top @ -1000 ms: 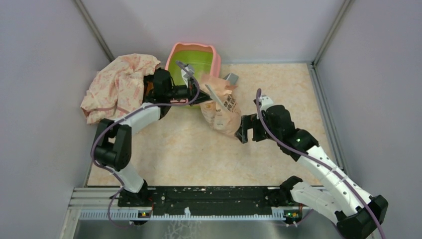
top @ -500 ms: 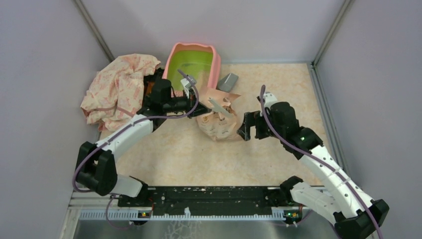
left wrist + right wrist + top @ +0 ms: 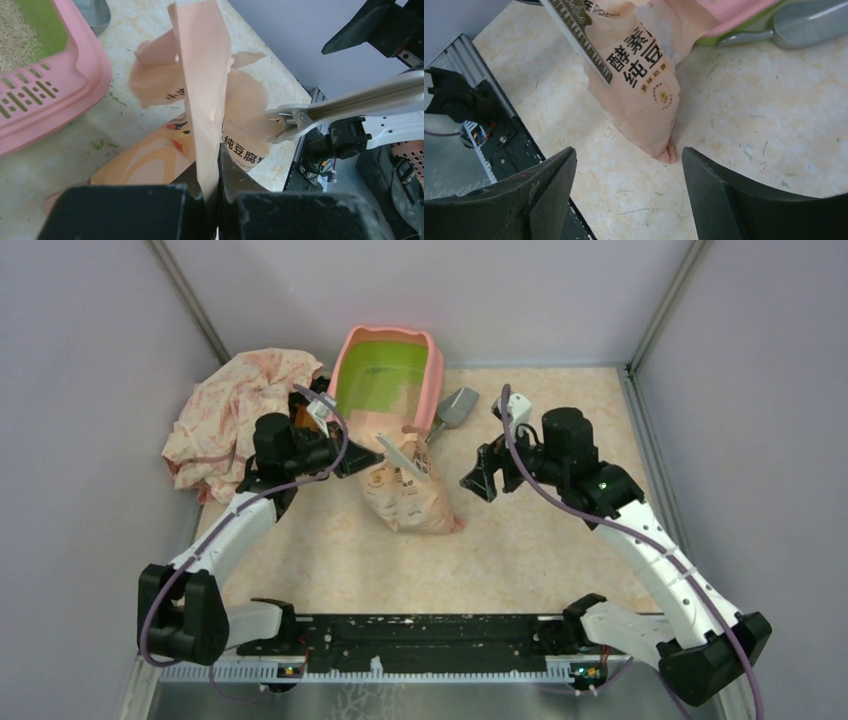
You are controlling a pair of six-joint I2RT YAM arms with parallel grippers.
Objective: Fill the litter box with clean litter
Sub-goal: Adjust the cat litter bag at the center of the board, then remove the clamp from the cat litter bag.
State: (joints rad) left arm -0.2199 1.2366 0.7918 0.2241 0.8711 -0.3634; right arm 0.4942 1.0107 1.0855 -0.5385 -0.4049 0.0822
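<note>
The litter box (image 3: 345,358), pink rim and green inside, stands at the back; the left wrist view shows its rim (image 3: 55,85) and tan litter (image 3: 15,37) inside. The peach litter bag (image 3: 410,500) lies on the table in front of it, top toward the box. My left gripper (image 3: 362,458) is shut on the bag's top flap (image 3: 200,90), pinched between its jaws (image 3: 218,150). My right gripper (image 3: 480,475) is open and empty, apart from the bag to its left; in its wrist view it (image 3: 628,152) hovers over the bag's bottom corner (image 3: 644,100).
A silver scoop (image 3: 458,408) lies right of the box, also in the right wrist view (image 3: 804,22). A long silver clip (image 3: 400,455) sits on the bag's top. A crumpled pink cloth (image 3: 235,415) lies at the back left. Walls enclose the table.
My left arm drew back to the left with the bag's flap, and the bag shifted left with it. My right gripper moved up and away from the bag.
</note>
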